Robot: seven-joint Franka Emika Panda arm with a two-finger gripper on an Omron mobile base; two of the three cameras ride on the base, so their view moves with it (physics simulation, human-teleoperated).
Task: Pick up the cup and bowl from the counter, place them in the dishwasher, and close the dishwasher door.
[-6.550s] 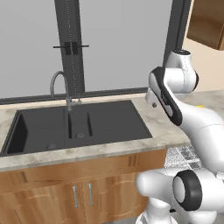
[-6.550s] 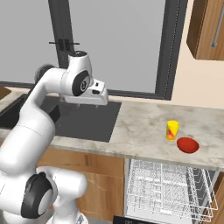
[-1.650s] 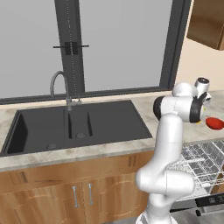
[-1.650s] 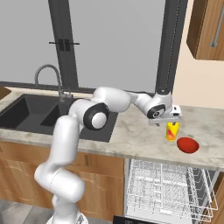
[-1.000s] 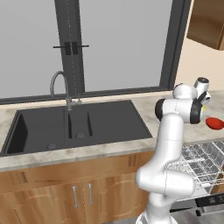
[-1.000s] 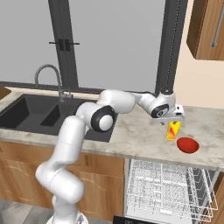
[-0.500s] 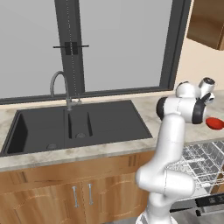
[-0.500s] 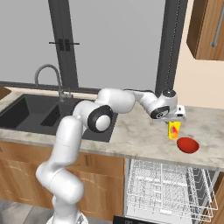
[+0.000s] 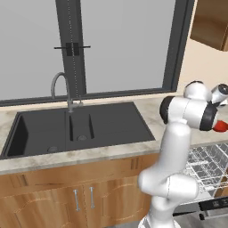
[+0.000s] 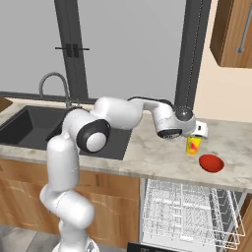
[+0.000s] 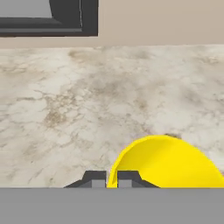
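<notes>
- My gripper [image 11: 106, 178] is down at the yellow cup [image 10: 193, 145], over the right part of the counter [image 10: 157, 155].
- Hand view: the two finger tips [image 11: 94, 178] sit close together, with the cup's left rim edge running right between them. Jaws look nearly closed on that rim wall, one tip inside and one outside; whether they actually touch it, I can't tell.
- Cup stands upright on the counter, just left of and behind the red bowl [image 10: 211, 163].
- Bowl and cup are near each other but apart; the bowl sits closer to the front edge of the counter.
- Left base view: my arm blocks the cup; a sliver of the bowl [image 9: 220, 127] shows past the wrist.
- Dishwasher [image 10: 189, 216] is below the counter, right under the cup and bowl, with its white wire rack [image 10: 184, 204] pulled out.
- Black double sink [image 9: 75, 129] and its tap [image 9: 60, 89] are well to the left.
</notes>
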